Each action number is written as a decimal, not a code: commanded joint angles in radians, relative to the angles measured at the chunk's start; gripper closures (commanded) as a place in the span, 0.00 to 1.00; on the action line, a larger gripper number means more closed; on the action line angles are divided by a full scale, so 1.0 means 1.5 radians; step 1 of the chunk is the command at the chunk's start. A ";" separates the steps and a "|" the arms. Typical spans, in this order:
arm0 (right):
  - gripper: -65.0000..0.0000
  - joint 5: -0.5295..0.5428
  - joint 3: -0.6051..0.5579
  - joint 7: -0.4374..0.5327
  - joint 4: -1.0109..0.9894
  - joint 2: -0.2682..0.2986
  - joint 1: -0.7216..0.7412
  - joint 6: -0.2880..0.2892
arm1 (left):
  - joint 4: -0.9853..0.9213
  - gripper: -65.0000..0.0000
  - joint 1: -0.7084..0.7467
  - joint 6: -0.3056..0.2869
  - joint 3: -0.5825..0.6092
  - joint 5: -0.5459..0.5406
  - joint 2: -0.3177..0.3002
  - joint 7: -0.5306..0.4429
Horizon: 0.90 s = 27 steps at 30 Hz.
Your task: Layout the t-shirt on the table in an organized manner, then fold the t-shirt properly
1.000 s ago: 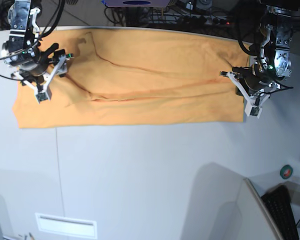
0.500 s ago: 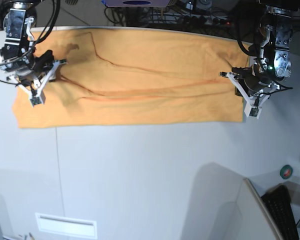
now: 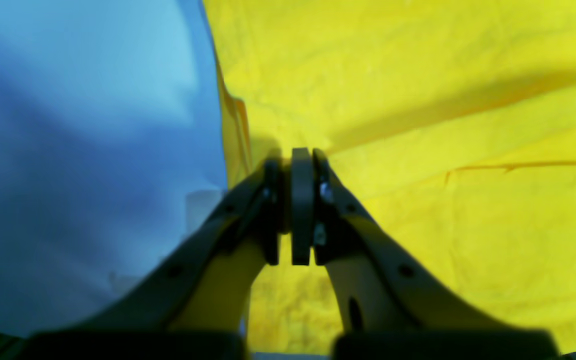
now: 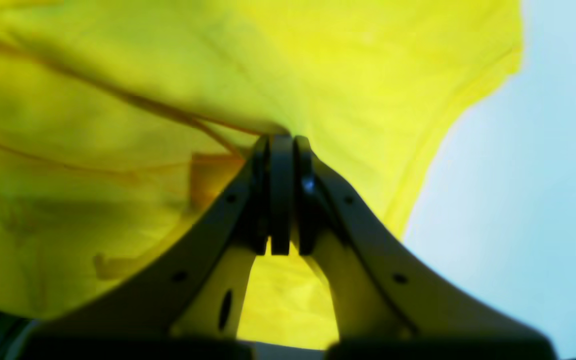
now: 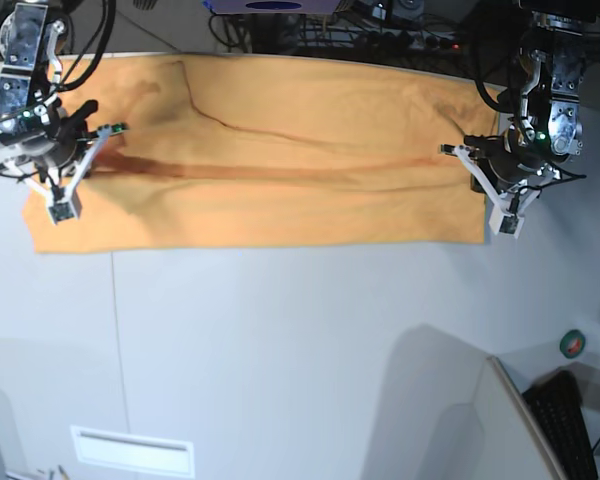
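Observation:
The light-orange t-shirt (image 5: pixel 280 160) lies as a long band across the far part of the white table (image 5: pixel 300 340). A taut crease runs along it from end to end. My right gripper (image 5: pixel 88 165) is shut on the t-shirt's left end; in the right wrist view its jaws (image 4: pixel 280 142) pinch a raised ridge of cloth (image 4: pixel 168 75). At the other end my left gripper (image 5: pixel 475 170) is shut on the cloth, and the left wrist view shows it (image 3: pixel 302 157) clamped on a fold (image 3: pixel 418 100) beside bare table (image 3: pixel 93 125).
A thin dark seam (image 5: pixel 115 330) runs down the table's left part, with a white label slot (image 5: pixel 132 452) near the front. A green tape roll (image 5: pixel 573 343), a grey panel (image 5: pixel 510 420) and a keyboard (image 5: pixel 570 425) sit at the right front. Cables (image 5: pixel 380 20) crowd the back edge.
My right gripper has shut on the t-shirt's left end and moved left, pulling the slack folds into one straight crease. The left gripper has kept its grip and place.

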 commanded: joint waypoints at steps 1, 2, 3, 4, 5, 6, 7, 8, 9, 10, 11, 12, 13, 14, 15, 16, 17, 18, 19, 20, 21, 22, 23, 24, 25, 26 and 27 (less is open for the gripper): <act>1.00 0.003 0.002 -0.009 0.031 0.002 0.002 -0.001 | 0.017 1.00 -0.006 0.003 -0.005 -0.003 -0.008 -0.008; 1.00 0.003 0.002 -0.024 0.051 0.000 0.001 -0.001 | 0.017 1.00 -0.006 0.003 -0.005 -0.003 -0.007 -0.008; 1.00 0.003 0.002 -0.037 0.073 0.000 -0.001 -0.001 | 0.017 1.00 -0.006 0.003 -0.006 -0.003 -0.006 -0.008; 1.00 0.003 0.001 -0.047 0.090 0.000 -0.007 -0.001 | 0.019 1.00 -0.006 0.003 -0.006 -0.003 -0.006 -0.008; 1.00 0.003 -0.001 -0.055 0.103 0.000 -0.012 -0.001 | 0.025 1.00 -0.006 0.003 -0.006 -0.003 -0.006 -0.008; 1.00 0.003 -0.001 -0.062 0.119 0.000 -0.017 -0.001 | 0.034 1.00 -0.006 0.003 -0.006 -0.004 -0.005 -0.008; 1.00 0.003 -0.001 -0.072 0.133 -0.001 -0.019 -0.001 | 0.043 1.00 -0.005 0.003 -0.006 -0.004 -0.005 -0.008; 1.00 0.003 0.000 -0.083 0.140 -0.001 -0.024 -0.001 | 0.049 1.00 -0.004 0.003 -0.006 -0.004 -0.005 -0.008; 1.00 0.003 -0.001 -0.091 0.145 -0.001 -0.030 -0.001 | 0.056 1.00 -0.003 0.003 -0.006 -0.004 -0.005 -0.008; 1.00 0.003 -0.002 -0.095 0.150 -0.001 -0.035 -0.001 | 0.059 1.00 -0.003 0.003 -0.006 -0.004 -0.006 -0.008; 1.00 0.003 -0.002 -0.096 0.152 -0.001 -0.041 -0.001 | 0.059 1.00 -0.003 0.003 -0.006 -0.004 -0.006 -0.008; 1.00 0.003 -0.002 -0.096 0.152 -0.001 -0.047 -0.001 | 0.059 1.00 -0.003 0.003 -0.006 -0.004 -0.006 -0.008; 1.00 0.003 -0.002 -0.096 0.152 -0.001 -0.052 -0.001 | 0.054 1.00 -0.003 0.003 -0.006 -0.004 -0.005 -0.008; 1.00 0.003 -0.002 -0.096 0.152 -0.001 -0.056 -0.001 | 0.053 1.00 -0.003 0.003 -0.006 -0.004 -0.005 -0.008; 1.00 0.003 -0.003 -0.096 0.152 -0.002 -0.062 -0.001 | 0.052 1.00 -0.002 0.003 -0.006 -0.004 -0.007 -0.008; 1.00 0.004 -0.003 -0.096 0.152 -0.002 -0.067 -0.001 | 0.052 1.00 -0.002 0.003 -0.006 -0.004 -0.009 -0.008; 1.00 0.004 -0.004 -0.096 0.152 -0.007 -0.072 -0.001 | 0.052 1.00 -0.002 0.003 -0.006 -0.004 -0.009 -0.008; 1.00 0.003 -0.002 -0.096 0.152 -0.016 -0.074 -0.001 | 0.052 1.00 -0.002 0.003 -0.006 -0.004 -0.011 -0.008; 1.00 0.002 -0.001 -0.096 0.152 -0.020 -0.078 -0.001 | 0.052 1.00 -0.002 0.003 -0.006 -0.004 -0.012 -0.008; 1.00 0.002 -0.003 -0.096 0.152 -0.021 -0.081 -0.001 | 0.052 1.00 -0.002 0.003 -0.006 -0.003 -0.014 -0.008; 1.00 0.003 -0.004 -0.096 0.153 -0.023 -0.085 -0.001 | 0.052 1.00 -0.001 0.003 -0.005 -0.003 -0.018 -0.008; 1.00 0.003 -0.004 -0.096 0.153 -0.024 -0.088 -0.001 | 0.052 1.00 -0.001 0.003 -0.005 -0.003 -0.019 -0.008; 1.00 0.003 -0.004 -0.096 0.153 -0.025 -0.090 -0.001 | 0.052 1.00 0.000 0.003 -0.005 -0.003 -0.020 -0.008; 1.00 0.003 -0.004 -0.096 0.154 -0.025 -0.090 -0.001 | 0.052 1.00 0.003 0.003 -0.005 -0.002 -0.020 -0.008; 1.00 0.003 -0.004 -0.096 0.153 -0.025 -0.090 -0.001 | 0.052 1.00 0.009 0.003 -0.006 0.000 -0.021 -0.008; 1.00 0.003 -0.004 -0.096 0.152 -0.025 -0.090 -0.001 | 0.052 1.00 0.012 0.003 -0.006 0.001 -0.024 -0.008; 1.00 0.002 -0.004 -0.096 0.152 -0.025 -0.090 -0.001 | 0.052 1.00 0.014 0.003 -0.006 -0.001 -0.029 -0.008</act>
